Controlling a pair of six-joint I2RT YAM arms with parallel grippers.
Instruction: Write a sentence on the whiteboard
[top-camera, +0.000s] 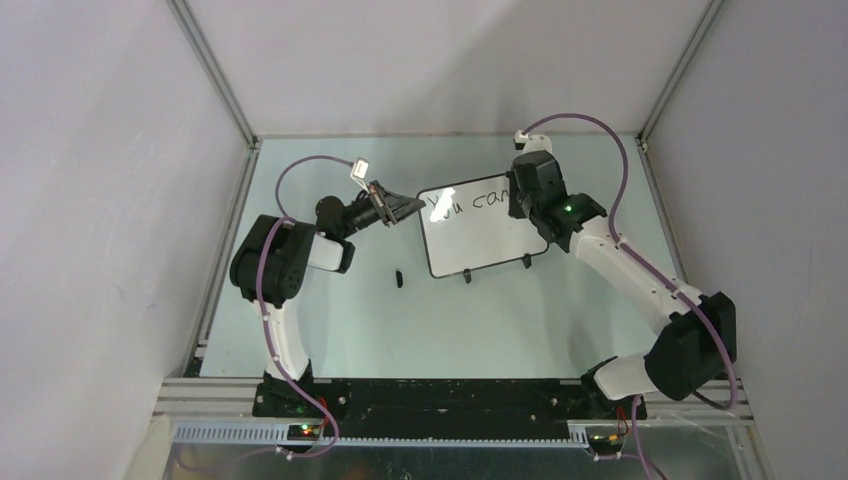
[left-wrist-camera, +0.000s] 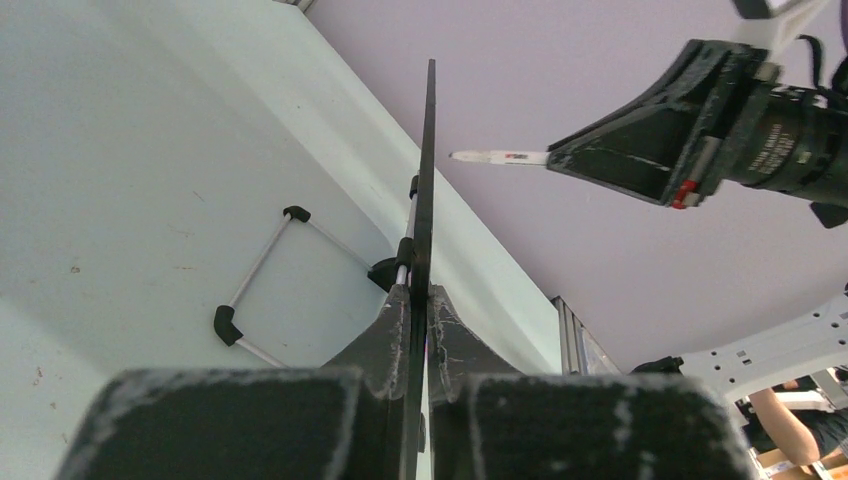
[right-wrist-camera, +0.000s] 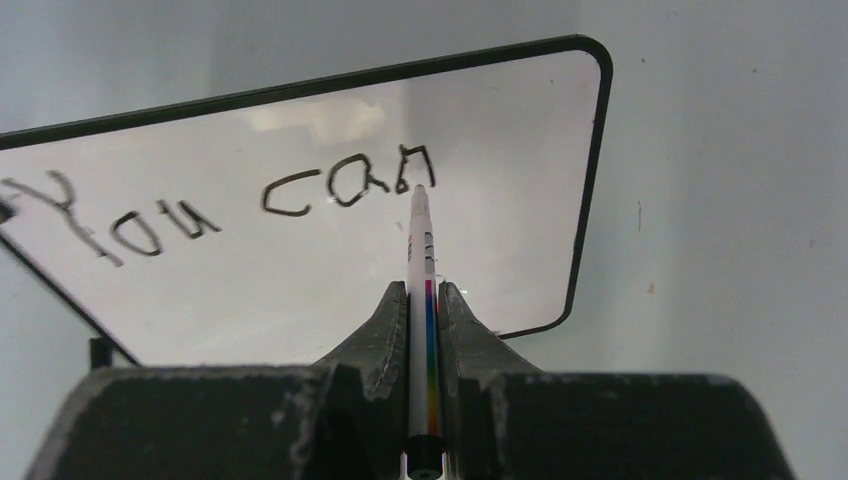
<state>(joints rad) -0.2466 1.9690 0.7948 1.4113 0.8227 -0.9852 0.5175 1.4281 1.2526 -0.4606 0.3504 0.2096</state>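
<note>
- Top view: the small glossy white rectangular whiteboard (top-camera: 490, 245) with a thin black frame sits mid-way across the pale table (top-camera: 400, 330). The black handwritten sentence (top-camera: 470, 203) so far reads "You can" along its far edge. The left gripper (top-camera: 408, 207) is at its left edge. A small black piece (top-camera: 398, 277) lies just left of its near corner.
- Left wrist: the left gripper is clamped on the whiteboard's frame, seen edge-on. To the whiteboard's right, the right gripper (left-wrist-camera: 560, 158) pinches a thin white marker (left-wrist-camera: 495, 156).
- Right wrist: the marker tip is just off the whiteboard at the final "n".
</note>
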